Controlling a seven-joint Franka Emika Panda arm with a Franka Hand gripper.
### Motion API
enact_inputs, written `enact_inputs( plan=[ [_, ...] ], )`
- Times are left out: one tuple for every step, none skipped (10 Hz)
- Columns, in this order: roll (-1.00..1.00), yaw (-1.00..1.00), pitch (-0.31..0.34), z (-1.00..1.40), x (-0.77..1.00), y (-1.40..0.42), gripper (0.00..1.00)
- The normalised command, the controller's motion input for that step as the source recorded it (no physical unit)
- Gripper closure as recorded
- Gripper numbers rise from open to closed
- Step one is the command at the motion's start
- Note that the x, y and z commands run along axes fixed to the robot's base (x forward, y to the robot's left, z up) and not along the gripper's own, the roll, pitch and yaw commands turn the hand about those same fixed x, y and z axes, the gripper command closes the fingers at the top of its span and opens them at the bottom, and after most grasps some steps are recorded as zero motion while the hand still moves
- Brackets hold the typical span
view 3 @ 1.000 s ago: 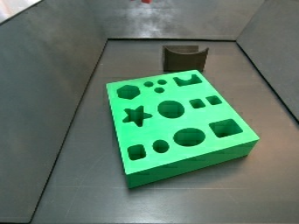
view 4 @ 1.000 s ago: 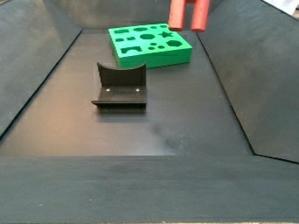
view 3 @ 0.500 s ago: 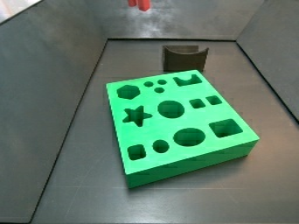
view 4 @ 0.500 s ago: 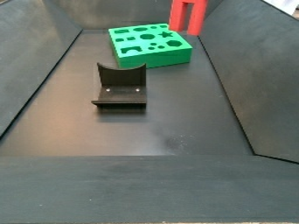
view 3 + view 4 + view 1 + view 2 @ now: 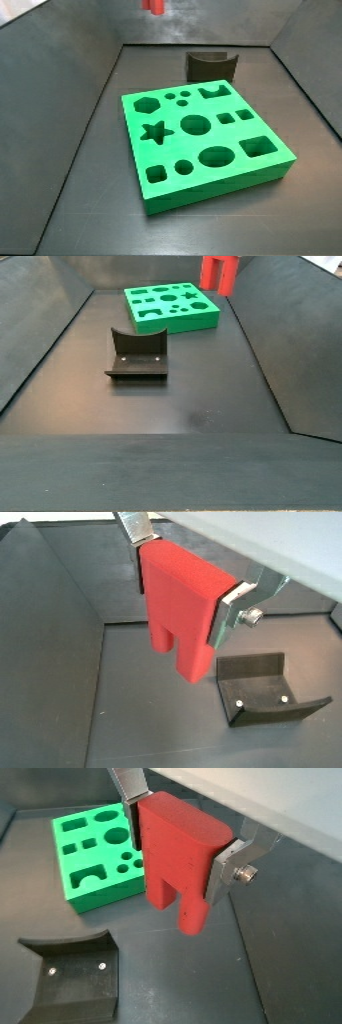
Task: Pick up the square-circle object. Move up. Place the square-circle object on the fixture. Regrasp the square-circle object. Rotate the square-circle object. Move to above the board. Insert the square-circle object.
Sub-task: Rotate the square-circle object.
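the square-circle object [image 5: 185, 602] is held clamped between the two silver plates of the gripper [image 5: 181, 853], whose jaws are closed only as far as the block's width allows; the notched end hangs downward in both wrist views. in both side views only the red block shows, right at the upper edge of the picture [image 5: 218, 272], so the gripper is judged to be high above the floor; its body is out of frame there

the step in hand appears to be the turning of the block to match its holes in the board; the fixture [image 5: 135, 356] stands on the dark floor apart from the board [image 5: 202, 142]. in a wrist view the board [image 5: 270, 692] is seen below and to one side of the block, not under it, so a lateral shift is still needed before any descent

for a clean placement, the height should be kept until the block is centred over its pair of holes in the board, and the long axis of the block should be lined up with that pair. the descent is best made slowly and straight, and the jaws should be parted only when the block is seated and supported. the board [image 5: 98, 852] is untouched and is where the block is to go next
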Motion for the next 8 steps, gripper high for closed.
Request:
enact_inputs(
  plan=[
    [-0.03,-1.00,0.018,0.02,-0.09,0.03,1.00],
    [-0.03,-1.00,0.018,0.02,-0.08,0.03,1.00],
    [-0.03,-1.00,0.018,0.02,-0.06,0.03,1.00],
    [-0.03,-1.00,0.020,0.02,-0.04,0.03,1.00],
    [-0.03,-1.00,0.021,0.02,-0.03,0.02,1.00],
    [-0.03,-1.00,0.022,0.01,-0.02,0.02,1.00],
    [-0.03,-1.00,0.023,0.01,-0.02,0.02,1.00],
    [-0.04,-1.00,0.025,0.01,-0.02,0.02,1.00]
  ],
)
